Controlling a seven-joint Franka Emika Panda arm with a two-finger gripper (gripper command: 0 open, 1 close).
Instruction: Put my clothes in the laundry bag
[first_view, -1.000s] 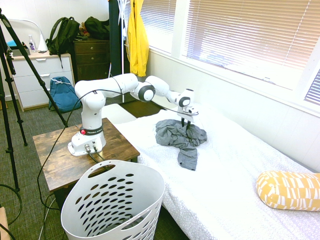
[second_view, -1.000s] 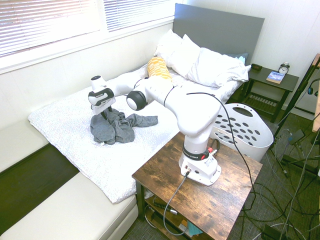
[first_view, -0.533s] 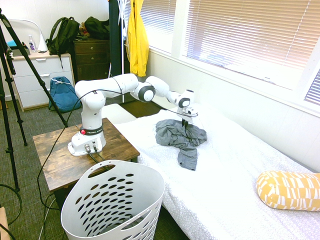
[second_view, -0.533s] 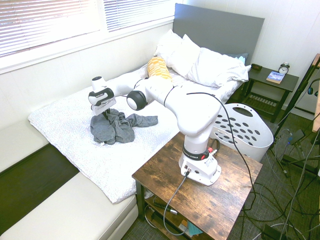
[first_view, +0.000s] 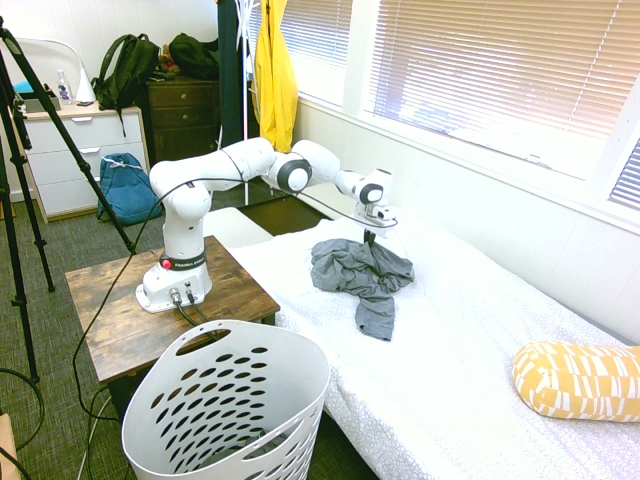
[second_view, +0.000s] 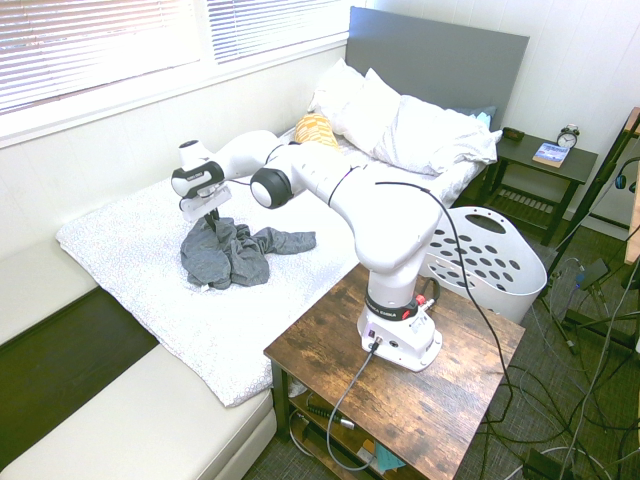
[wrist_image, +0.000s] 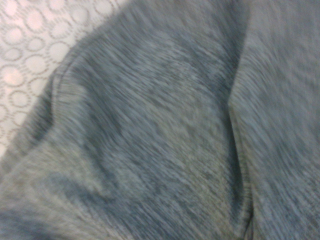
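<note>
Lying crumpled on the white dotted bedspread (first_view: 470, 330) of the bed: soft heather-grey knit garment (first_view: 362, 274), one fold drawn up into a small peak. Pinching that peak from above: fingers (first_view: 370, 240) of the white robot arm, pressed together on the fabric. Standing on the floor beside the rustic wooden desk (first_view: 110, 310): large white perforated plastic laundry basket (first_view: 225, 405). Resting farther along the bed: yellow patterned cushion (first_view: 578, 380). Hanging near the slatted window blinds (first_view: 500, 60): bright yellow jacket (first_view: 274, 75). Filling the wrist view: blurred grey knit.
</note>
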